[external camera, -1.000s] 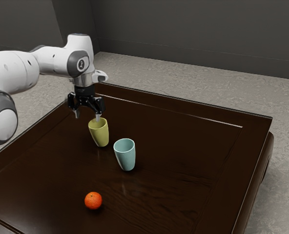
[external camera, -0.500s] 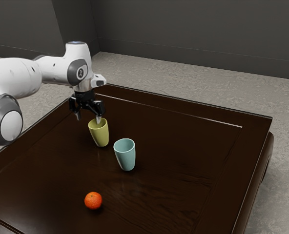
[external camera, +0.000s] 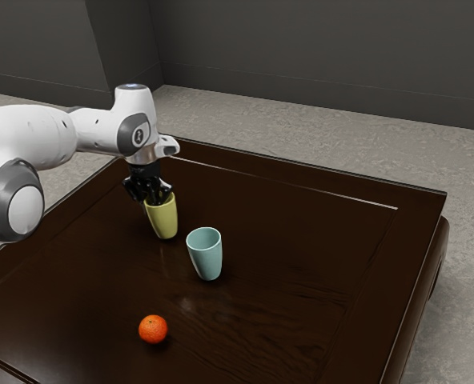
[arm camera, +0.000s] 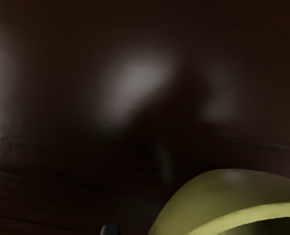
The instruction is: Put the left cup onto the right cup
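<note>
The table is dark wood, glossy and reflective. The yellow-green cup and teal cup appear smooth, satin-finished. The arm casing is glossy white plastic. The floor is rough, speckled.

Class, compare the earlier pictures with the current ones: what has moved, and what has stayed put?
The hand has dropped and shifted slightly toward the exterior view's right, down to the rim of the green cup. Whether it grips the cup cannot be told. The green cup, blue cup and orange on the table stayed where they were.
</note>
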Available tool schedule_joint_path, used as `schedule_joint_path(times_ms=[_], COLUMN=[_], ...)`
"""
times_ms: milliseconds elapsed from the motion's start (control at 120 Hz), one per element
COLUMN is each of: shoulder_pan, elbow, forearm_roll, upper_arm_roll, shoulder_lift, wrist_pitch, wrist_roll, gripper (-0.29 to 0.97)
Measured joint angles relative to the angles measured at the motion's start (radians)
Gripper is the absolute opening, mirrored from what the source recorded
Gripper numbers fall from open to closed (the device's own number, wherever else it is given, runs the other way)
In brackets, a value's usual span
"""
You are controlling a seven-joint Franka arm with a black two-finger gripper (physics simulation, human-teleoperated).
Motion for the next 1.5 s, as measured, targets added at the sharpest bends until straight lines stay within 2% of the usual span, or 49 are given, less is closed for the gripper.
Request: schedule_joint_path(times_ms=[250,533,700,825,1092,1500], shoulder_pan=[-0.023,-0.079,-0.104,-0.117,-0.145,-0.137], elbow=[0.015,0.001,-0.13,-0.221,-0.324,-0.353], forearm_roll=[0.021,0.041,0.043,0.043,0.039,0.045], upper_arm_roll=[0.0,-0.005,-0.046,-0.092,-0.164,-0.167], shoulder_lift=[-0.029,-0.183,-0.319,-0.382,-0.41,-0.4], wrist_pitch=[0.001,-0.042,-0.064,-0.069,-0.051,-0.036], wrist_roll=[-0.01,-0.021,-0.043,-0.074,-0.15,-0.229], gripper=[-0.07,-0.09,-0.1,-0.1,-0.1,-0.1])
